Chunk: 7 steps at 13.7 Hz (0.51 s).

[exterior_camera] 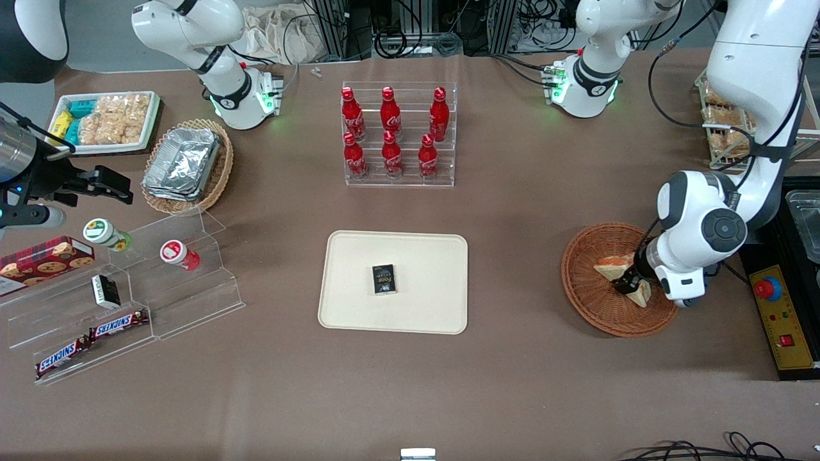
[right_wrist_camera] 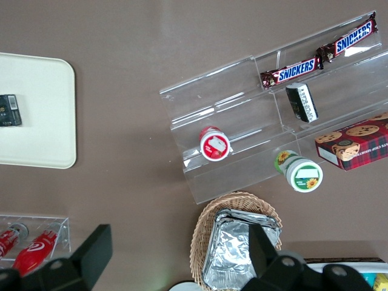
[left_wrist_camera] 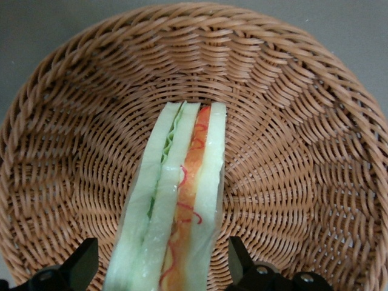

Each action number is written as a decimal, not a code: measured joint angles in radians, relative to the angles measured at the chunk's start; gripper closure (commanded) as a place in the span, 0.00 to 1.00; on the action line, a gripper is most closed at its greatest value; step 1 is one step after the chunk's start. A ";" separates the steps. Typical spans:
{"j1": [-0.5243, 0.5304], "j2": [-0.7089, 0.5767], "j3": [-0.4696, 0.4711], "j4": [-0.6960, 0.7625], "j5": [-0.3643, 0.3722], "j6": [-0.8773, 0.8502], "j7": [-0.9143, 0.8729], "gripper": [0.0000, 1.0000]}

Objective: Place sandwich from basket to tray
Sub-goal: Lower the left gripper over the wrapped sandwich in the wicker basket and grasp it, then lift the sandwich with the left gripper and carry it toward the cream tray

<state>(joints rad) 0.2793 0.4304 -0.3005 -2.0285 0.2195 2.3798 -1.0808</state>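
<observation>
The sandwich [exterior_camera: 616, 267] is a triangular wedge of pale bread with green and orange-pink filling along its cut edge, lying in the basket [exterior_camera: 592, 301]. The gripper [exterior_camera: 626, 282] is down over it, one finger [left_wrist_camera: 77, 264] on each side, apart and not touching it. The basket is round, shallow, reddish-brown wicker, toward the working arm's end from the tray [exterior_camera: 423, 307]. The tray is flat, cream, rectangular with rounded corners.
</observation>
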 measured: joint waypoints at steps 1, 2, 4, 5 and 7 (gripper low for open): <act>0.000 0.001 0.000 0.001 0.000 0.000 -0.008 1.00; 0.000 0.001 0.000 0.003 0.000 0.000 -0.011 1.00; 0.000 0.001 -0.001 0.006 0.001 0.001 -0.014 1.00; -0.001 0.001 -0.002 0.010 0.001 0.001 -0.014 1.00; -0.003 -0.001 -0.006 0.039 0.002 -0.023 -0.014 1.00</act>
<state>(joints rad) 0.2760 0.4299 -0.3068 -1.9897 0.2218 2.3565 -1.0951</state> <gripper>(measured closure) 0.643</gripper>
